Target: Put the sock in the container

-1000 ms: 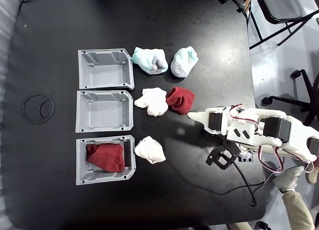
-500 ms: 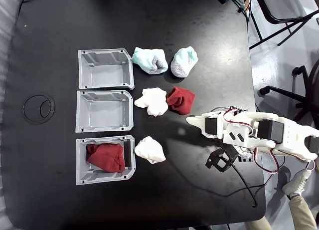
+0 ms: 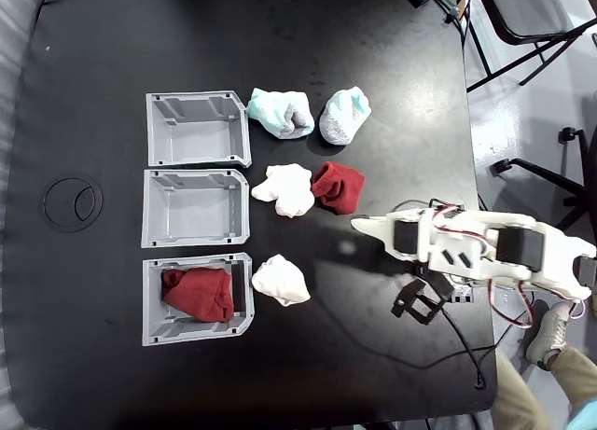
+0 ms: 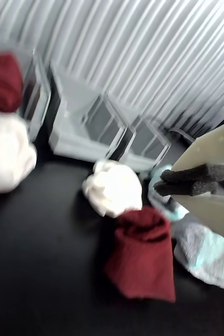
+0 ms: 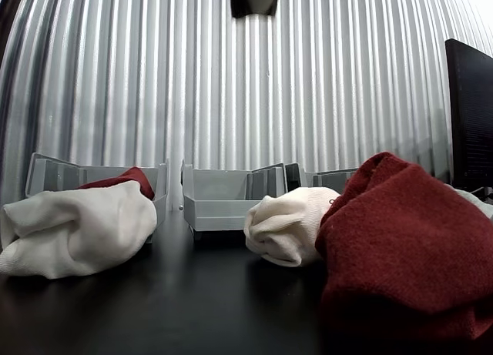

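The black desk (image 3: 373,57) carries three grey trays (image 3: 195,208) in a column, two white socks (image 3: 283,189), two mint-grey socks (image 3: 280,112) and a small red sock (image 3: 338,187).

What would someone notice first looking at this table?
Probably the three grey trays lined up on the black table in the fixed view, the bottom one holding a dark red sock. Beside them lie white, mint and red socks, and the white robot arm waits at the right.

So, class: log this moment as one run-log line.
sock: in nearest container | gripper: shut, empty, beside small red sock | other two trays: empty
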Robot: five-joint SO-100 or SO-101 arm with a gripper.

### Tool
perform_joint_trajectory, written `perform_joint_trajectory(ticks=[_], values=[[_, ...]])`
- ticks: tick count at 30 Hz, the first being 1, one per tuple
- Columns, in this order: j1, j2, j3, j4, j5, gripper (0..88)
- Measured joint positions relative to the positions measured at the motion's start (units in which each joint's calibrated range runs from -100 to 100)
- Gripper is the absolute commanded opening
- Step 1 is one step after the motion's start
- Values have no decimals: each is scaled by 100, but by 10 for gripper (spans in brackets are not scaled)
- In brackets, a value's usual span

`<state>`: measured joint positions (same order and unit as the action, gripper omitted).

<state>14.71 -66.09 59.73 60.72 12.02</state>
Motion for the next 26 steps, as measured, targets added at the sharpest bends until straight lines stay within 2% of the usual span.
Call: perform_joint_trajectory(ticks=[8, 26], values=[[-63, -804, 838, 0, 0, 14], [-42, -896, 883, 0, 0, 14]])
